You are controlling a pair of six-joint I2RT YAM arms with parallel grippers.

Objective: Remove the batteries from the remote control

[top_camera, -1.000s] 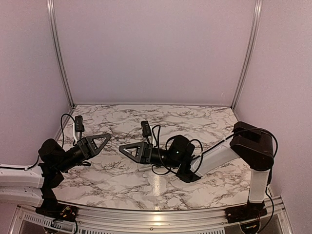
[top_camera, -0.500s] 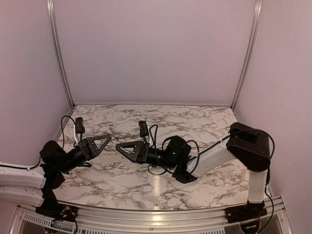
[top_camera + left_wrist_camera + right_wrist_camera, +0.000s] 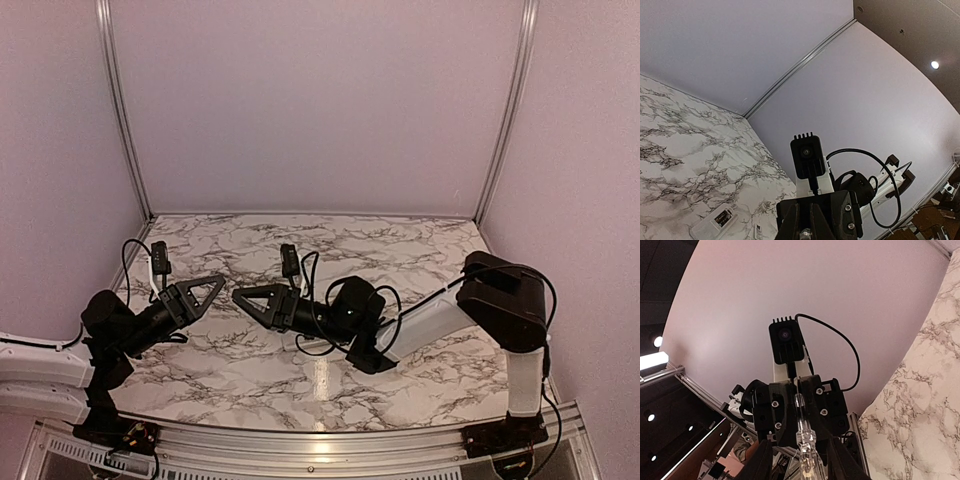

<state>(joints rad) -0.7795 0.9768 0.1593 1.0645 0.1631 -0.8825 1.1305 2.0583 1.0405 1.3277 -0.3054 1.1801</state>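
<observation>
- The marble table (image 3: 420, 250) carried both arms. Each was raised off the table, and neither pointed down at the task's thing.
- From above, the right gripper (image 3: 238, 295) pointed to 9 o'clock and the left gripper (image 3: 221, 280) to about 2 o'clock. Their tips nearly met, nose to nose.
- The right gripper's fingers (image 3: 762, 465) stood partly apart and grasped nothing that I could see.
- The left gripper was clenched. A thin pale strip (image 3: 805, 440) ran along its closed seam toward 6 o'clock in the right wrist view, between the right fingers. I could not tell whether it was a held rod or part of the jaws.
- The remote control (image 3: 715, 223) lay flat on the marble, at about 8 o'clock from the right gripper's body in the left wrist view.
- Its long axis ran from 8 to 2 o'clock, and its dark-and-red recess (image 3: 725, 216) faced up.
- From above I could not pick it out for certain. It seemed to lie under the right wrist, so I judged the right arm the nearer.
- A small white piece (image 3: 759, 231) lay just beside the remote control, at its 4 o'clock.
- The batteries could not be made out, in the recess or out of it.
- Judgement: the next reach had to drop from this level meeting to the table, with the fingers set across that 8-to-2 axis.
</observation>
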